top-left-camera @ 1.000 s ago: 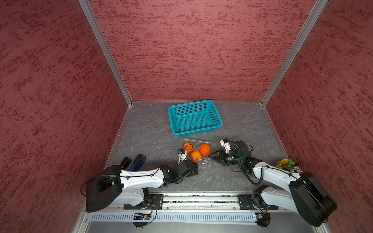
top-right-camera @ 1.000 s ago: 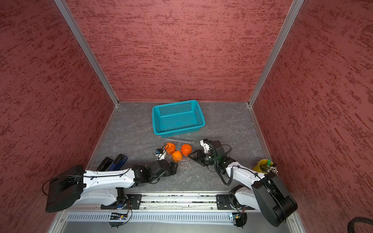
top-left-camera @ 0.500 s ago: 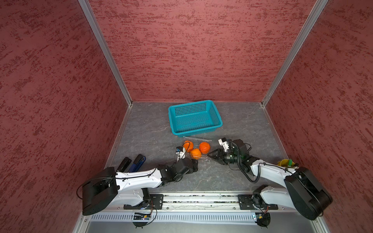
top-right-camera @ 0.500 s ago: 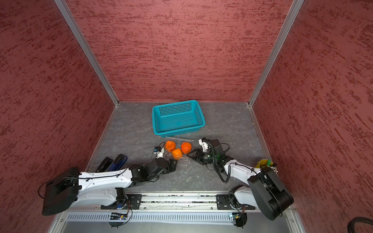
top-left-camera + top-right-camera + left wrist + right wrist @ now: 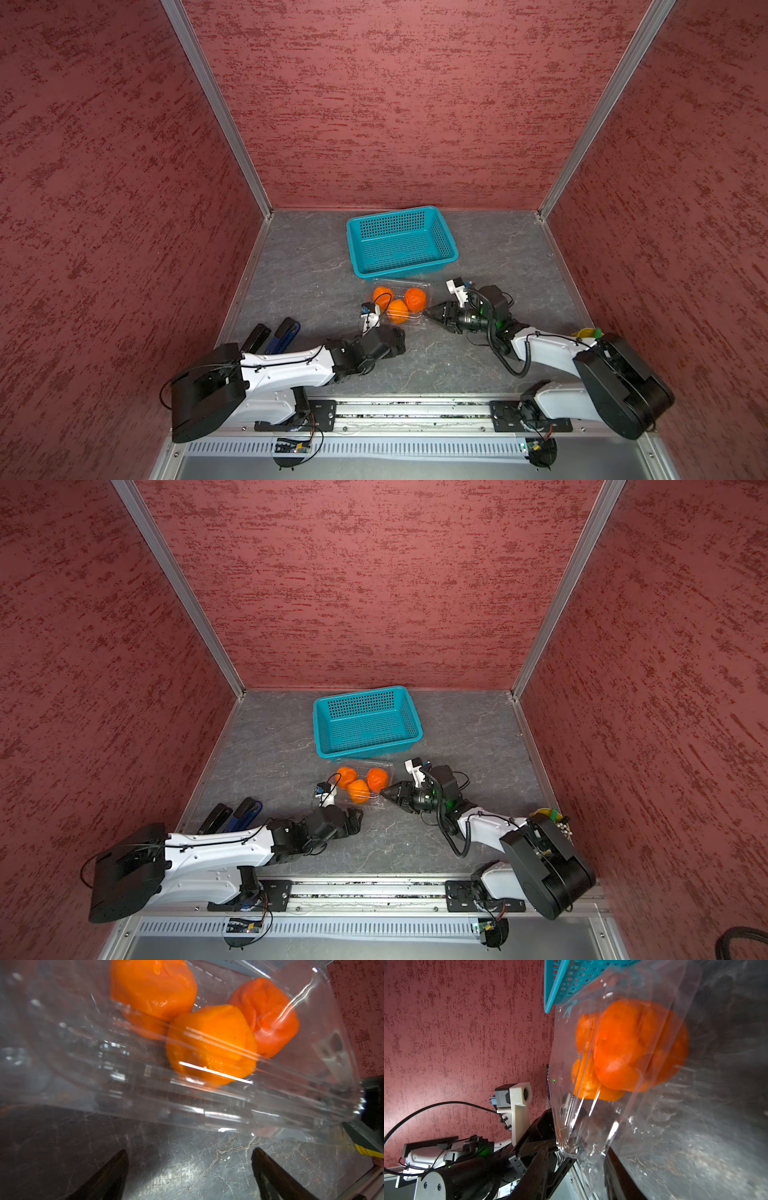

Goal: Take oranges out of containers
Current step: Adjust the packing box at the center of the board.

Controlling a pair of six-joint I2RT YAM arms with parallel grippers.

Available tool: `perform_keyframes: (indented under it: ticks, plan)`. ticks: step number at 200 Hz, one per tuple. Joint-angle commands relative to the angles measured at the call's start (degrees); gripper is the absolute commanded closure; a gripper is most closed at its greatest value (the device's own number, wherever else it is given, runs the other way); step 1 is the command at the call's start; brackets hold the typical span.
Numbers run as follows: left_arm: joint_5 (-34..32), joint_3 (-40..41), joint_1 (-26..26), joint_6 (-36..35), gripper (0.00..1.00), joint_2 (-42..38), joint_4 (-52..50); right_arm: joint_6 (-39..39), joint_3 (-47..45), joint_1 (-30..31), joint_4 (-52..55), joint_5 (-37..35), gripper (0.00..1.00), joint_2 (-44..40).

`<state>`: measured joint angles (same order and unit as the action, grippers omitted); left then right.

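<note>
Three oranges (image 5: 398, 311) (image 5: 358, 791) lie inside the clear plastic container (image 5: 417, 322) in the middle of the table, just in front of the teal basket. My right gripper (image 5: 426, 312) (image 5: 579, 1165) reaches in from the right and is still closing at the container's end wall (image 5: 591, 1136); the plastic lip sits between its two dark fingers. My left gripper (image 5: 190, 1150) stands open over bare table, a little short of the container's near wall (image 5: 187, 1103), with nothing between its fingers. The wrist views show the oranges (image 5: 209, 1047) (image 5: 623, 1049) through the plastic.
An empty teal perforated basket (image 5: 401, 245) (image 5: 365, 723) stands right behind the container. Black and blue staplers (image 5: 272, 334) lie at the front left beside the left arm. A small yellow bucket (image 5: 584, 332) sits at the right, behind the right arm's base.
The right gripper's jaws have narrowed at the container's end. The container with its oranges has slid a little away, toward the basket. The left gripper has stayed open and followed it.
</note>
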<state>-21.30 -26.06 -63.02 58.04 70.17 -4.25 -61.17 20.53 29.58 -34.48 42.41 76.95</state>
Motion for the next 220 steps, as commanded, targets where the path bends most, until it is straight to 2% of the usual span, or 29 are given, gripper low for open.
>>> perform_keyframes:
  ticks: [1,40,79,102,145,185,220]
  plan:
    - [-0.81,-0.85,-0.42,-0.59,0.07,0.43,1.01,-1.93,-0.21,0.91,-3.46,0.59,0.59,-0.88]
    - [-4.29,1.26,-0.69,2.14,0.14,-3.11,-0.01,-1.71,0.6,1.0,-1.97,0.67,0.66,-0.12]
    - [-7.16,9.84,-0.96,9.37,0.12,-13.51,3.03,-4.22,0.65,1.07,-5.27,1.36,0.69,2.52]
    - [-7.71,12.18,-0.96,11.0,0.13,-16.57,2.28,-5.47,0.82,1.18,-6.96,1.69,0.7,3.67]
    - [-6.57,11.82,-2.29,10.98,0.14,-14.86,4.08,-5.94,1.49,1.93,-5.59,1.49,0.71,3.95]
    - [-6.0,10.71,-3.51,9.9,0.12,-11.93,5.94,3.45,3.39,1.97,13.25,-2.81,0.69,-1.53]
    - [-4.69,9.97,-2.55,9.46,0.13,-8.61,8.31,4.58,2.02,1.97,14.97,-3.92,0.63,-2.81]
